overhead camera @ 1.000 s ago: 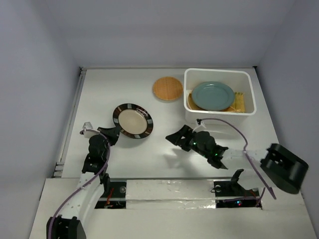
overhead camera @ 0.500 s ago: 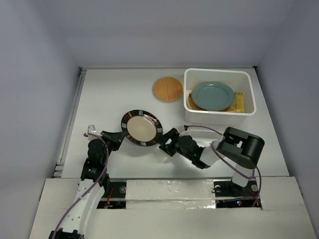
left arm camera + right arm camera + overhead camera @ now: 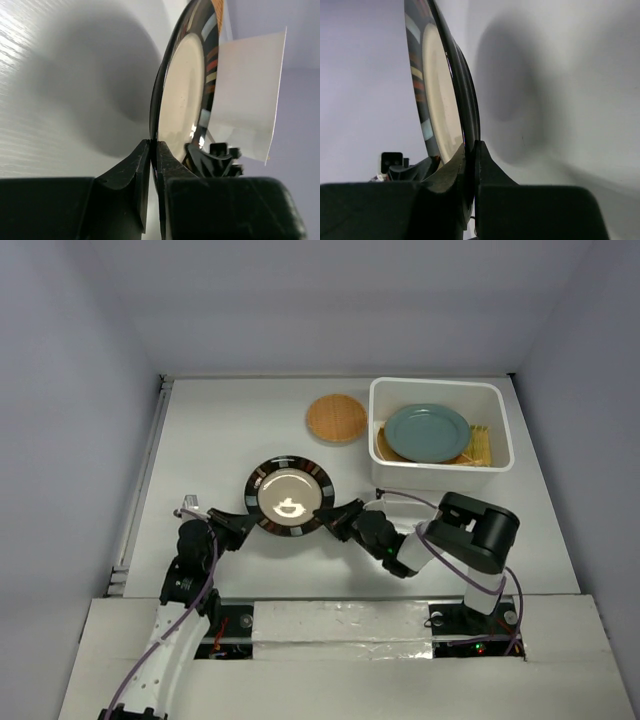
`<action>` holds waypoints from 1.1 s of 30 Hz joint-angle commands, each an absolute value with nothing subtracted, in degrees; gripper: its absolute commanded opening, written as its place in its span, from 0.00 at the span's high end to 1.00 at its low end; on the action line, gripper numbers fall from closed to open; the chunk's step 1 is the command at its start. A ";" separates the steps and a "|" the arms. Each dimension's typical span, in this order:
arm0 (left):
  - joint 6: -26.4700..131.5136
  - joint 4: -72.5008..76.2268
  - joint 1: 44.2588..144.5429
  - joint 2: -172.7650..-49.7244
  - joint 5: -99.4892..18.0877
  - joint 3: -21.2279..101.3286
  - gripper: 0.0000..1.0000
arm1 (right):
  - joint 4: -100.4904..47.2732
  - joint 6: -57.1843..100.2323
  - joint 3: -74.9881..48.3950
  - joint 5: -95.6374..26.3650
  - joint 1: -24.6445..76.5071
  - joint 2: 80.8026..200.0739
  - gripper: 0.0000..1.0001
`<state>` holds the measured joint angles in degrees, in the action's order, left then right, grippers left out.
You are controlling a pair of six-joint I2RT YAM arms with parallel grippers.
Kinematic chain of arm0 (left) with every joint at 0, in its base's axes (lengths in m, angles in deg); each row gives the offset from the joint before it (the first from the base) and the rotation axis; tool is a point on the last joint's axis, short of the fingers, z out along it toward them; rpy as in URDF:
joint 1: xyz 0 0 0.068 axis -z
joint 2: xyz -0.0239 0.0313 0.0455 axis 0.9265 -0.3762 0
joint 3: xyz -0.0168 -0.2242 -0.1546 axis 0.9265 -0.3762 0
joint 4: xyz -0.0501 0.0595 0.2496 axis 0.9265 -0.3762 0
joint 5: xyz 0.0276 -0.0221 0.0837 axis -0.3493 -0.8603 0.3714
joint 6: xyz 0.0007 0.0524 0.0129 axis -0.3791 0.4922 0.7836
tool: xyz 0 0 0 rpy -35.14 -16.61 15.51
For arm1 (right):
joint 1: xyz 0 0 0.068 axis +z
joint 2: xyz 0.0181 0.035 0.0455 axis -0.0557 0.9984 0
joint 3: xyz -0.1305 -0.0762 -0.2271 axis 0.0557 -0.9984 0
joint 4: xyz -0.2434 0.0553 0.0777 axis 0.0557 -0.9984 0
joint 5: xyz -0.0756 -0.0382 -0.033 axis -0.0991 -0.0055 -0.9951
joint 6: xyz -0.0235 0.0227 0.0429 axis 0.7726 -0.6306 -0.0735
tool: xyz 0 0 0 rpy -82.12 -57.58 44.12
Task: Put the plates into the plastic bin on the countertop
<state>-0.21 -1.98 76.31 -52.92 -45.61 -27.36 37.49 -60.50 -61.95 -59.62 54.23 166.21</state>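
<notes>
A black-rimmed, cream-centred plate (image 3: 290,504) hangs above the countertop (image 3: 220,430), lifted between both arms. My left gripper (image 3: 246,523) is shut on its left rim, and my right gripper (image 3: 338,517) is shut on its right rim. The left wrist view shows the plate (image 3: 185,100) edge-on with my left gripper (image 3: 154,150) pinching the rim. The right wrist view shows the plate (image 3: 440,100) edge-on in my right gripper (image 3: 472,152). A woven tan plate (image 3: 336,418) lies just left of the white plastic bin (image 3: 440,383). Inside the bin, a teal plate (image 3: 427,432) rests on a yellow slatted one (image 3: 482,446).
The bin stands at the back right of the countertop, close to the right wall. A raised rail (image 3: 150,470) runs along the left edge. Both arm bases sit on the taped near edge (image 3: 340,620), with loose cables looping by the right arm (image 3: 470,540).
The left gripper lifted the black-rimmed plate and carried it right and nearer. The right arm swung left to the plate and its open jaws shut on the right rim.
</notes>
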 commanded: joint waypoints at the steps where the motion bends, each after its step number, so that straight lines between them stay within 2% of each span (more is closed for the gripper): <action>1: 0.02 3.81 77.92 -50.69 -52.21 -21.14 1.00 | 41.84 -54.72 -61.77 -61.61 54.81 162.29 1.00; 5: 5.90 0.03 78.45 -50.87 -51.08 -15.89 1.00 | 38.33 -47.01 -60.37 -58.02 54.81 155.97 1.00; 8: 14.33 -8.04 78.45 -50.96 -45.29 -8.25 0.71 | 30.61 -40.43 -56.42 -55.55 54.81 147.80 1.00; 9: 16.36 -11.72 78.45 -50.78 -41.79 -6.30 0.57 | 24.93 -38.30 -53.97 -55.81 54.81 142.82 1.00; 11: 21.46 -14.12 78.45 -50.08 -38.96 -0.95 0.47 | 18.40 -34.43 -51.24 -58.53 54.81 137.52 1.00; 12: 22.78 -15.26 78.45 -49.99 -37.12 0.39 0.38 | 13.50 -30.41 -50.09 -60.10 54.81 135.06 1.00; 14: 25.76 -15.53 78.45 -49.73 -36.40 3.28 0.31 | 9.42 -25.40 -46.84 -63.19 53.41 128.20 1.00; 15: 26.56 -15.27 78.45 -49.90 -36.48 3.82 0.22 | 6.54 -24.06 -45.96 -63.20 52.19 128.18 1.00; 16: 27.36 -15.18 78.45 -50.25 -36.57 4.44 0.19 | 5.38 -23.26 -44.65 -62.76 48.78 122.69 1.00; 18: 29.20 -14.83 78.45 -50.69 -37.27 5.76 0.12 | 1.44 -21.24 -43.59 -61.27 44.20 119.49 1.00; 26: 33.08 -11.41 78.98 -55.34 -43.15 3.58 0.11 | -12.30 -16.14 -37.69 -47.91 19.06 112.53 1.00; 29: 31.41 -7.81 78.98 -57.81 -45.53 1.38 0.18 | -15.11 -14.91 -36.90 -44.05 10.71 113.23 1.00; 31: 29.83 -5.35 78.98 -59.56 -46.85 0.49 0.35 | -15.73 -14.81 -36.81 -39.50 4.93 115.15 1.00; 33: 28.86 -2.89 78.98 -60.79 -47.82 -0.91 0.45 | -15.90 -15.17 -36.55 -36.14 1.57 117.35 1.00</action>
